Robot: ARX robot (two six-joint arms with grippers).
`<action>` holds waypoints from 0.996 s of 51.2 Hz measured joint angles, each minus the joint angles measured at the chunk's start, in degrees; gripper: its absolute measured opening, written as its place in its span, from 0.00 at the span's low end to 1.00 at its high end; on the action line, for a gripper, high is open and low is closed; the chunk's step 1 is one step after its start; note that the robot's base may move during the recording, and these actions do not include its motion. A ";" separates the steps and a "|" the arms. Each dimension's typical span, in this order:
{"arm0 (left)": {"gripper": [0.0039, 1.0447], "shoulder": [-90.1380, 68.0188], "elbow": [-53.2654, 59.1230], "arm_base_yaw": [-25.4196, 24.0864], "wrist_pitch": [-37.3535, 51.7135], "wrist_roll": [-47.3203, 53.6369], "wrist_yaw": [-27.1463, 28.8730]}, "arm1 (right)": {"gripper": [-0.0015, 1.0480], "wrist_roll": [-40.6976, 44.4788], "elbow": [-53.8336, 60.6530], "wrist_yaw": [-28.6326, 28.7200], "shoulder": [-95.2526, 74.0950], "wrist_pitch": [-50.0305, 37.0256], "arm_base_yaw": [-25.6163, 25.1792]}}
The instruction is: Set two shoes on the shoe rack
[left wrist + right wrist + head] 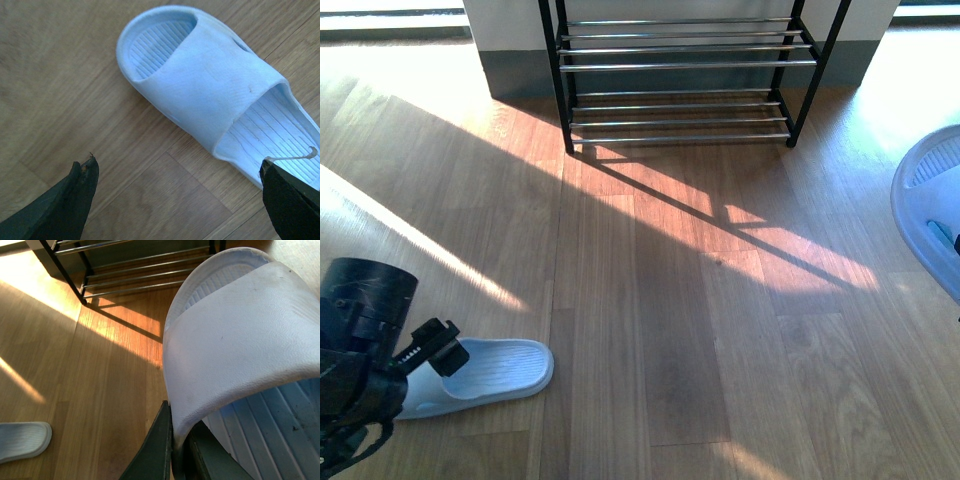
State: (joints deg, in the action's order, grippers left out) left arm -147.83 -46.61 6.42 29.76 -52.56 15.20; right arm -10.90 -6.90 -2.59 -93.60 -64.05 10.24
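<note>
One pale blue slide (490, 372) lies on the wood floor at the front left. My left gripper (438, 348) hovers by its strap. In the left wrist view the left gripper (177, 172) is open and empty, jaws wide apart, just short of the slide (200, 95). My right gripper (179, 442) is shut on the strap edge of the other pale blue slide (240, 340) and holds it off the floor. The shoe rack (685, 65), with black frames and chrome bars, stands at the far middle and also shows in the right wrist view (145, 270). No grey sneakers are in view.
A pale blue rounded shape (932, 210) fills the right edge of the front view, probably the held slide. A grey-and-white wall base (520, 60) runs behind the rack. Sunlit wood floor (670, 300) lies between me and the rack. The floor slide also shows in the right wrist view (22, 440).
</note>
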 joint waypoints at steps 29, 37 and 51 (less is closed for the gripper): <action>0.91 -17.16 -18.10 0.63 -6.12 -5.99 -1.20 | 0.02 0.00 0.00 0.02 0.00 0.00 0.00; 0.74 -17.57 -19.26 0.15 -7.08 -6.05 -0.57 | 0.02 0.00 0.00 0.00 0.00 0.00 0.00; 0.36 -18.36 -20.44 -0.42 -7.69 -6.03 -0.22 | 0.02 0.00 0.00 0.00 0.00 0.00 0.00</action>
State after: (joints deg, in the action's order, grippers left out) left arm -166.19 -67.05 6.00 22.06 -58.59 14.98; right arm -10.90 -6.90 -2.59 -93.60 -64.05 10.24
